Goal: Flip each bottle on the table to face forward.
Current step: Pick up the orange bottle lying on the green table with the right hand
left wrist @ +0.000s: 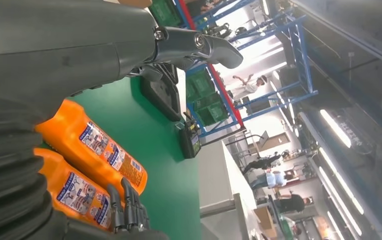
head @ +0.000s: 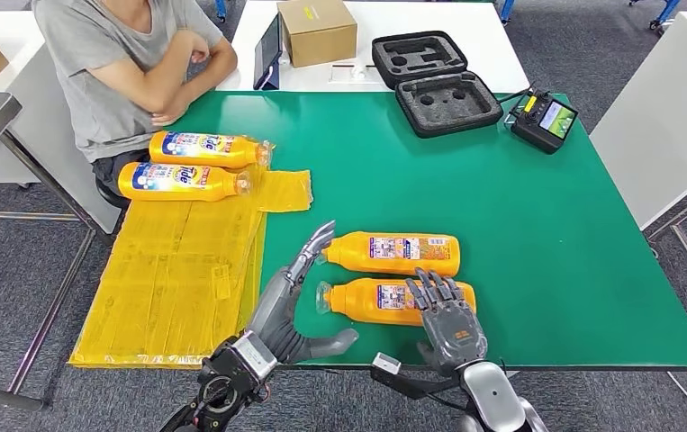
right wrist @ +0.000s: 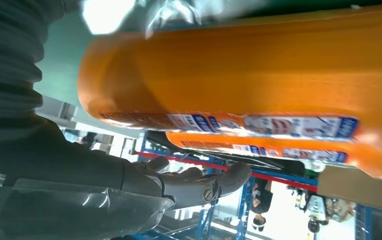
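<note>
Far bottle (head: 206, 148) label shows letters "Tide"; next bottle (head: 180, 180) same, partly cut; near bottles' labels illegible.

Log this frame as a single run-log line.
left hand: open high above table near bottle caps | right hand: fingers hovering over near bottle | far bottle: untouched | two bottles by person

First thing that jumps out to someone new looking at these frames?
Probably the two orange bottles lying side by side near the front edge of the green table: the nearer bottle has the right hand hovering over its base end, while the farther bottle has the open left hand well above its neck. Two more orange bottles lie at the far left beside a seated person.
</note>
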{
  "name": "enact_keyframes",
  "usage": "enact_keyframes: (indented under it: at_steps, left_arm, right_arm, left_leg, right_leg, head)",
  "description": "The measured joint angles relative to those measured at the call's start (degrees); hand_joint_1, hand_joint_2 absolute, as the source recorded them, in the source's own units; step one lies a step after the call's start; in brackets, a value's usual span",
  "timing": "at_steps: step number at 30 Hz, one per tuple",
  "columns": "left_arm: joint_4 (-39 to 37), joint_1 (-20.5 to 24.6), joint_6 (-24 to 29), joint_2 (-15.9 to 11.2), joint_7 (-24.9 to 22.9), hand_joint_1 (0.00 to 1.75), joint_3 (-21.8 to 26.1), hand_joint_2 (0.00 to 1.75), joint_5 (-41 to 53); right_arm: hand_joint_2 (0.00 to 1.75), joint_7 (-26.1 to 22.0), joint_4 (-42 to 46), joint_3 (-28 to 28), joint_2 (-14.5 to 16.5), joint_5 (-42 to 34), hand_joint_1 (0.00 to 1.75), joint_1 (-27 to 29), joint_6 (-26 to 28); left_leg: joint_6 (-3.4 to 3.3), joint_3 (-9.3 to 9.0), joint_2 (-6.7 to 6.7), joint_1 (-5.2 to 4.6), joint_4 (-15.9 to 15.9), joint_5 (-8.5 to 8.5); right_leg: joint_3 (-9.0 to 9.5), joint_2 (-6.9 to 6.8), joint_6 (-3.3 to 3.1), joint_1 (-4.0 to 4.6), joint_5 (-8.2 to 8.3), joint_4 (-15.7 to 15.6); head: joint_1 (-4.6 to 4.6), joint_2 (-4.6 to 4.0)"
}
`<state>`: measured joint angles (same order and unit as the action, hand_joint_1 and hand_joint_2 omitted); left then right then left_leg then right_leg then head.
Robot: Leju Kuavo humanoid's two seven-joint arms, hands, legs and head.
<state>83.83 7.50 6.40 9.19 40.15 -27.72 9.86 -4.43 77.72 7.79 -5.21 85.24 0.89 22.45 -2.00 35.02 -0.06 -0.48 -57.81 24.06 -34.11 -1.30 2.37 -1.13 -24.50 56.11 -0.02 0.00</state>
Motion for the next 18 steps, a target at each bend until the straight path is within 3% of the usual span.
enact_keyframes:
  at_steps: [16, 17, 18]
  left_arm:
    - [-1.05, 0.00, -1.21, 1.54, -0.01, 0.00, 1.90, 1.75, 1.52]
    - [-1.10, 0.00, -1.22, 1.61, -0.01, 0.00, 2.00, 1.75, 1.56]
    - [-1.14, -0.01, -1.24, 1.66, 0.00, 0.00, 2.07, 1.75, 1.64]
  right_arm:
    - [1.75, 1.37, -2.10, -1.54, -0.25, 1.05, 0.00, -1.38, -0.22]
    - [1.75, 1.37, -2.20, -1.56, -0.25, 1.05, 0.02, -1.44, -0.24]
    - [1.75, 1.37, -2.29, -1.59, -0.25, 1.05, 0.19, -1.49, -0.27]
  left_leg:
    - [0.00, -0.01, 0.00, 0.00, 0.00, 0.00]
    - [0.00, -0.01, 0.00, 0.00, 0.00, 0.00]
    - [0.00, -0.01, 0.01, 0.00, 0.00, 0.00]
  right_leg:
    - [0.01, 0.00, 0.00, 0.00, 0.00, 0.00]
    - [0.01, 0.00, 0.00, 0.00, 0.00, 0.00]
    - [0.01, 0.00, 0.00, 0.00, 0.00, 0.00]
  head:
    - [-0.01, 0.00]
    - [0.00, 0.00]
    - [0.00, 0.00]
